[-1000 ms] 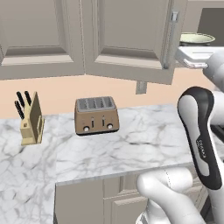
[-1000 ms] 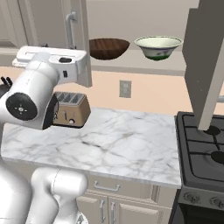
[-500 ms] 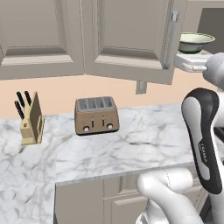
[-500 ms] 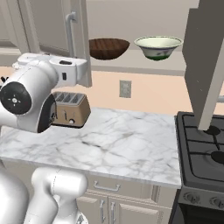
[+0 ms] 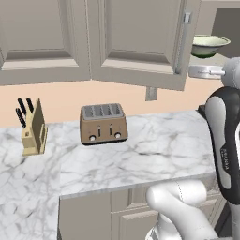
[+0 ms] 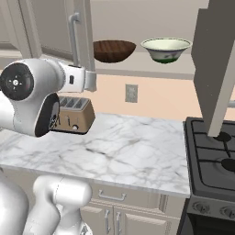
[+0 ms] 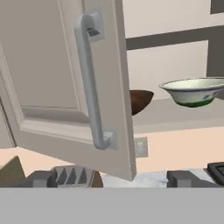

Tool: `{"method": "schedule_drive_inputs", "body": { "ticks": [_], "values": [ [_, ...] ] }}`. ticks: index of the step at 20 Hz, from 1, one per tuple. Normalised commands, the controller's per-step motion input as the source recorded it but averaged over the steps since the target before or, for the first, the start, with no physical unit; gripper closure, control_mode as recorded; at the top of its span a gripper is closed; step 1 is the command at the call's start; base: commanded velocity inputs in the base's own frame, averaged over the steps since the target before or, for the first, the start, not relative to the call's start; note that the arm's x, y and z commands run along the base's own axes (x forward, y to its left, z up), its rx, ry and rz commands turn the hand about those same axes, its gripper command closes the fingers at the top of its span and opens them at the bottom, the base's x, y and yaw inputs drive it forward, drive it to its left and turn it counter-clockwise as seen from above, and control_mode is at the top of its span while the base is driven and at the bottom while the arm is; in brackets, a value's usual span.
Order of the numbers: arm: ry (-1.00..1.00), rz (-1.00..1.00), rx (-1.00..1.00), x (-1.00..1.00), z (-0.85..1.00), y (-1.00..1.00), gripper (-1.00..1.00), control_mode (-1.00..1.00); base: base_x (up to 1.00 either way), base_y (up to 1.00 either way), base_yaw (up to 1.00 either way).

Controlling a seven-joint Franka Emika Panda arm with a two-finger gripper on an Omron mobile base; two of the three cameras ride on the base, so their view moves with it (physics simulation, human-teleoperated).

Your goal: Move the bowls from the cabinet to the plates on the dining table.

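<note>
Two bowls were what we were after, and both sat on the open cabinet shelf (image 6: 137, 69). In the right base view the dark wooden bowl (image 6: 114, 50) was at about 12 o'clock, with the green-cream bowl (image 6: 166, 49) just beside it toward 1 o'clock. The cabinet door (image 7: 70, 83) was already swung wide, its bar handle (image 7: 92, 83) close in front of our hand camera and covering the left part of the wooden bowl.

Our hand (image 7: 111, 179) was empty, fingers spread wide apart, sitting below the shelf and off toward 9 o'clock of the bowls, well apart from both. Down on the tabletop (image 6: 119, 151) were the toaster (image 5: 103, 123) and knife block (image 5: 33, 129), nothing we needed.

So we figured we were at the reach-in step for the first bowl. The plates and dining table weren't anywhere in these shots. The next move looked like it needed lifting the hand up past the door edge and over toward 2 o'clock, then coming down on a rim without clipping the door.
</note>
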Motion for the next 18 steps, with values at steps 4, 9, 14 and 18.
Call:
{"method": "schedule_drive_inputs", "body": {
  "ticks": [4, 9, 14, 18],
  "values": [
    [0.21, 0.00, 0.00, 0.01, -0.17, -0.48, -1.00, -1.00, 0.00, 0.00, 0.00],
    [0.19, 0.05, 0.00, 0.03, -0.23, -0.39, -1.00, -1.00, 0.00, 0.00, 0.00],
    [0.08, 0.12, 0.06, 0.08, -0.14, -0.31, -1.00, -1.00, 0.00, 0.00, 0.00],
    [0.00, 0.06, 0.23, 0.27, 0.00, -0.22, -1.00, -1.00, 0.00, 0.00, 0.00]
  ]
}}
